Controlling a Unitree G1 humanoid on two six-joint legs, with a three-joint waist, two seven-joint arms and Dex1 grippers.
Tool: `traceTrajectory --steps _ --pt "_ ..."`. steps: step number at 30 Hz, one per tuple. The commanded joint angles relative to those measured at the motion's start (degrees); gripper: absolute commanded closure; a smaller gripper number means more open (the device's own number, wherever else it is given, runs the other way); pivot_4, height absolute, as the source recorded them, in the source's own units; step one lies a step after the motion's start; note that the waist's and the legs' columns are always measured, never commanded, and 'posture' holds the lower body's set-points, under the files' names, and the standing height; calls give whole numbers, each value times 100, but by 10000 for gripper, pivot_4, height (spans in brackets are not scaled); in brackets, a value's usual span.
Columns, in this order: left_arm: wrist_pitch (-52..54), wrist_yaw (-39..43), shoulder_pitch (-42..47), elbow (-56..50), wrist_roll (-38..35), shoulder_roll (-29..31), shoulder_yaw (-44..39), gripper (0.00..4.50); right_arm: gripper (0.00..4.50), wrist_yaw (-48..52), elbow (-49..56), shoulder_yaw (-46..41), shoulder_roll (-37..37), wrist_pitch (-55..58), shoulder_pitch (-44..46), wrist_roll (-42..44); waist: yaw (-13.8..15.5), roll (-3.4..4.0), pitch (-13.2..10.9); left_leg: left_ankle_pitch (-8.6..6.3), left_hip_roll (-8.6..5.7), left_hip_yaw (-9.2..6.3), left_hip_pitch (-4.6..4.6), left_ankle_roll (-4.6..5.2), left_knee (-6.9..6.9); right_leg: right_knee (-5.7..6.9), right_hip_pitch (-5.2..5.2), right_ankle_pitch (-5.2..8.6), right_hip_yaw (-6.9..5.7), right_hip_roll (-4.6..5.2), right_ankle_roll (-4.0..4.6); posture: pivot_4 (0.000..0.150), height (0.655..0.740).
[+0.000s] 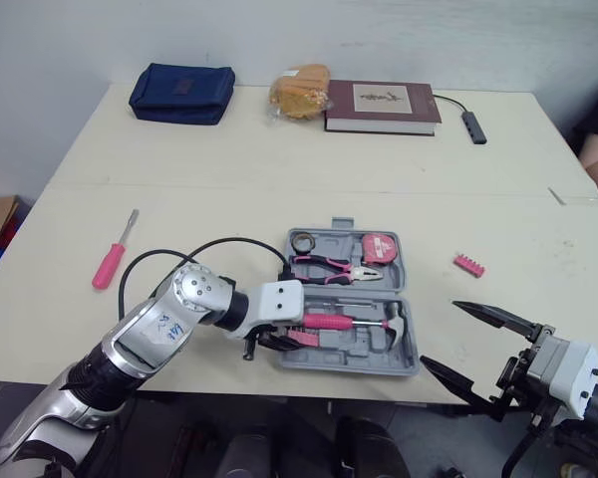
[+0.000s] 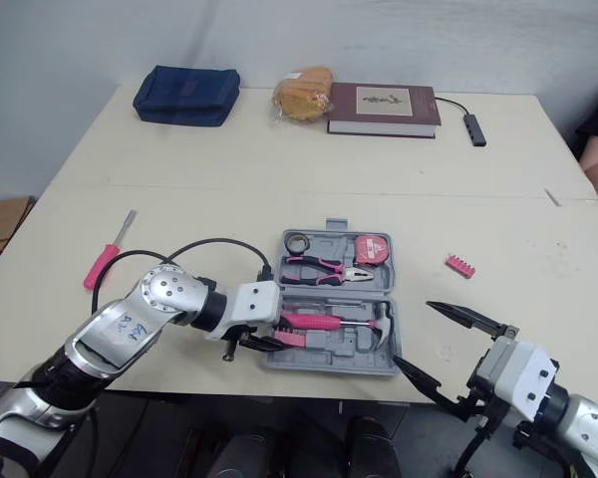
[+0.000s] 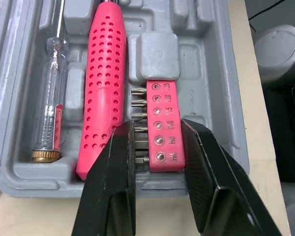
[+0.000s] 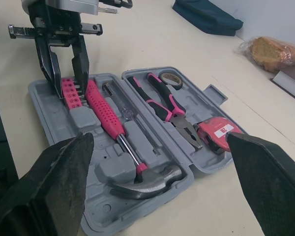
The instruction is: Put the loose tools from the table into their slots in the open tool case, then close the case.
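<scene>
Pinching the bit holder (image 3: pixel 165 103) in the case (image 3: pixel 211 73), left gripper (image 3: pixel 156 125) hides some bits (image 3: pixel 139 104); right gripper (image 1: pixel 441 334) gapes empty.

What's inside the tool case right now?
In the tool case: hammer, pliers, tape measure, tape roll, clear screwdriver, and a pink bit strip gripped by the left pincer. Its fingers cover some bit tips; whatever lies under the tools is hidden.
</scene>
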State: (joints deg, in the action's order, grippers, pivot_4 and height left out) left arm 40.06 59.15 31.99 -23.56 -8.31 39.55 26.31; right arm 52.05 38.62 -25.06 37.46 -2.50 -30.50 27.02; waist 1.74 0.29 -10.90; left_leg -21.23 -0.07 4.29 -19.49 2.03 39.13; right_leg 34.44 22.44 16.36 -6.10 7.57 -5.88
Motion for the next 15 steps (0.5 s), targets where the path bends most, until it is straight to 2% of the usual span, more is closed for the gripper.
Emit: traceTrajectory --steps 1,7,10,14,15 --pt "-183 108 54 -178 -386 -51 -499 16943 0 65 56 -11 -34 -154 -13 25 -15 0 0 0 0 0 -1 0 1 0 0 0 0 0 0 1500 7400" --pt "-689 335 -75 -42 -706 -44 -892 16943 0 167 3 7 -39 -189 -31 38 -29 0 0 4 3 0 2 -6 1 3 1 0 -1 -4 0 1500 7400" --pt "-1473 570 -134 503 -712 -114 -993 24821 0 234 -114 -24 -27 -239 -27 39 -26 0 0 4 2 0 4 -6 1 3 0 0 -2 -5 1 1500 7400" --pt "-1888 862 -164 867 -524 0 -782 43657 0 259 -183 -44 -54 -292 -45 12 -25 0 0 5 1 0 3 -6 1 3 1 0 -2 -6 1 1500 7400" --pt "-1893 840 -172 941 -435 5 -719 44468 0 257 -191 -44 -77 -318 -74 -2 -23 0 0 5 0 0 3 -6 1 3 1 0 -3 -6 0 1500 7400"
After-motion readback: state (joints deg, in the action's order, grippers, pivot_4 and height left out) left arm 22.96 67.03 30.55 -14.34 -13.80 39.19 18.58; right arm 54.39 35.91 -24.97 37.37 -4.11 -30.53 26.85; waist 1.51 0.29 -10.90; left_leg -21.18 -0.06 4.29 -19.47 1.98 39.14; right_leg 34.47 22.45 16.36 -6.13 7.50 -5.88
